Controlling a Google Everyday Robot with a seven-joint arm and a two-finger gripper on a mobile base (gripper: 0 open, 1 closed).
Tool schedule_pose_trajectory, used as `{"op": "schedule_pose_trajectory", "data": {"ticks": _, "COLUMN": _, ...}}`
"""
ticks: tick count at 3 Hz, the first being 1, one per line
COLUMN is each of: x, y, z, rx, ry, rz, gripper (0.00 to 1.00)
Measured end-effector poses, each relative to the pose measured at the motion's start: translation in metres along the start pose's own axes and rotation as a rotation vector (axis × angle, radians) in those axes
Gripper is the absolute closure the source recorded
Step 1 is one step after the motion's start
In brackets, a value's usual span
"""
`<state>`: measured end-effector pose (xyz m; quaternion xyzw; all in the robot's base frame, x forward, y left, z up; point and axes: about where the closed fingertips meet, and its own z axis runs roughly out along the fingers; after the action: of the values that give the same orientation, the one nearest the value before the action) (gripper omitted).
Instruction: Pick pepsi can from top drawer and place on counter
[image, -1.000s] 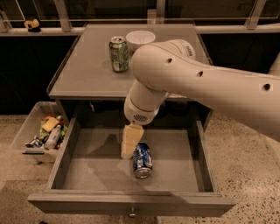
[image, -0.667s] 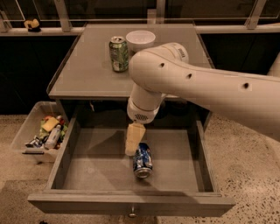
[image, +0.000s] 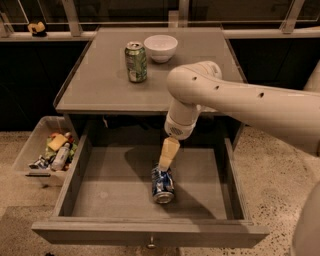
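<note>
Gripper (image: 164, 165) reaches the pepsi can (image: 163, 185) inside the top drawer (image: 112, 182).

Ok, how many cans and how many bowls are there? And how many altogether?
Cans: 2, the green can on the counter and the pepsi can lying in the top drawer, with the gripper at its far end.
Bowls: 1, the white bowl on the counter.
Total: 3.

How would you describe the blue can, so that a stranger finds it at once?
Start at the grey cabinet's open top drawer. On its floor lies the pepsi can, right by the tip of the gripper. It is blue, dented and on its side; the green can stands upright on the counter.
</note>
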<state>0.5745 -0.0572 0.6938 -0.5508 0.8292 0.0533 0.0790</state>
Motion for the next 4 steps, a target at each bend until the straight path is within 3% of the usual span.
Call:
{"op": "schedule_pose_trajectory", "data": {"ticks": 2, "x": 0.004, "y": 0.002, "z": 0.002, "rx": 0.001, "ry": 0.012, "rz": 0.022, "gripper": 0.00}}
{"op": "schedule_pose_trajectory", "data": {"ticks": 3, "x": 0.018, "y": 0.031, "z": 0.004, "rx": -0.028, "ry": 0.050, "rz": 0.083, "gripper": 0.00}}
{"op": "schedule_pose_trajectory", "data": {"ticks": 4, "x": 0.018, "y": 0.031, "z": 0.004, "rx": -0.028, "ry": 0.050, "rz": 0.083, "gripper": 0.00}}
